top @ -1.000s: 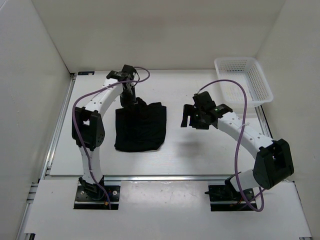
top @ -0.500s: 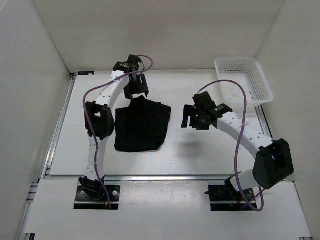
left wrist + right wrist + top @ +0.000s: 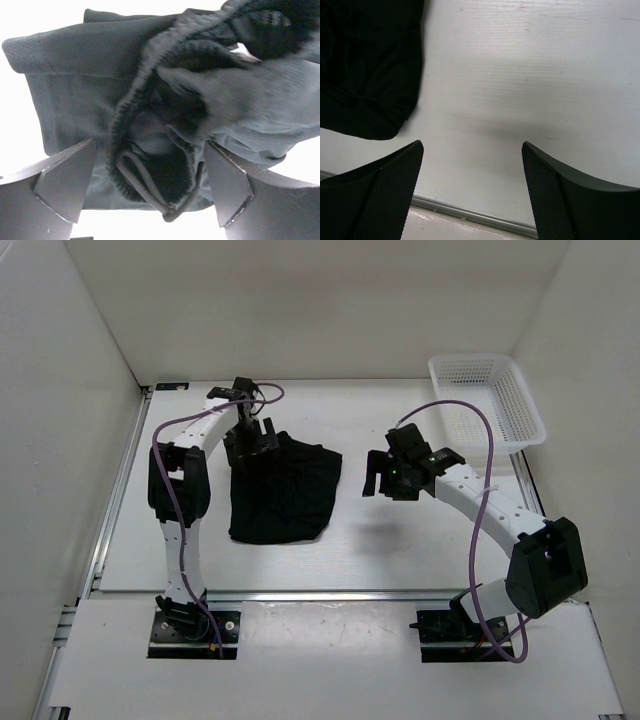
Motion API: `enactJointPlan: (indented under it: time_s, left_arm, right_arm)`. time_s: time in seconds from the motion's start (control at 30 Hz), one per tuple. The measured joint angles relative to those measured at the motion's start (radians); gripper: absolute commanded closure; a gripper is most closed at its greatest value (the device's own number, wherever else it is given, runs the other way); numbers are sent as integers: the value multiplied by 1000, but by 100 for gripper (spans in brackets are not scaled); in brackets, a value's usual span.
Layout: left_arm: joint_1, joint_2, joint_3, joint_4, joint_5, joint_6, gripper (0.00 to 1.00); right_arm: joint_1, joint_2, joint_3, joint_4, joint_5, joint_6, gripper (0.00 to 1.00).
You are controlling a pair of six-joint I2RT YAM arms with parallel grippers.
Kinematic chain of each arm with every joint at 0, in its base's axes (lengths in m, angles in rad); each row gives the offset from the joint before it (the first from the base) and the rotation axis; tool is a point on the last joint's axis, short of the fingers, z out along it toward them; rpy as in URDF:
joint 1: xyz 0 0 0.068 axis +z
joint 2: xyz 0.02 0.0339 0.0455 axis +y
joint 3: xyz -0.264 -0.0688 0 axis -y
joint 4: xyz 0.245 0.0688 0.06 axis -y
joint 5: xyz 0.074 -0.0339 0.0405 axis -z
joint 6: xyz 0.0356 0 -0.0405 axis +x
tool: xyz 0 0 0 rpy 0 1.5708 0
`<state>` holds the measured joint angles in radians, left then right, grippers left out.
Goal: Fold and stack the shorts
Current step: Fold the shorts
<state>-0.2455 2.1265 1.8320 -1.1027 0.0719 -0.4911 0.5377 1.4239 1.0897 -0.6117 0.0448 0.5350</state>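
Observation:
The black shorts [image 3: 283,492] lie folded in a rough rectangle on the white table, left of centre. My left gripper [image 3: 256,440] hovers over their far left edge with its jaws wide open. In the left wrist view the shorts [image 3: 100,75] fill the frame. Their bunched waistband and a loop of thin drawstring [image 3: 145,180] sit between the fingers of the left gripper [image 3: 150,187], touching neither. My right gripper [image 3: 373,475] stands open above bare table, right of the shorts. In the right wrist view the right gripper [image 3: 472,190] holds nothing, and a corner of the shorts [image 3: 365,65] shows at upper left.
A white mesh basket [image 3: 487,400] stands at the back right corner of the table [image 3: 400,540]. White walls close in the left, back and right sides. A metal rail [image 3: 470,216] runs along the table's near edge.
My left gripper has opened and come down over the shorts' far edge. The cloth's far right corner has spread slightly. The right arm has not moved.

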Motion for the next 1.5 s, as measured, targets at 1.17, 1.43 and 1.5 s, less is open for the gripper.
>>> enactJointPlan:
  time_s: [1.17,1.43,1.5]
  left_arm:
    - [96,-173,-124,34,340,83,90]
    - [162,-459,-446,53,356,37,90]
    - [174,-502,-528,65,341,16,90]
  right_arm:
    - [0,-31,-6,-4,-3,0,16]
    - [0,-30,-7,-11,-4,0,14]
    - [0,-30,-7,-11,-11,-2,12]
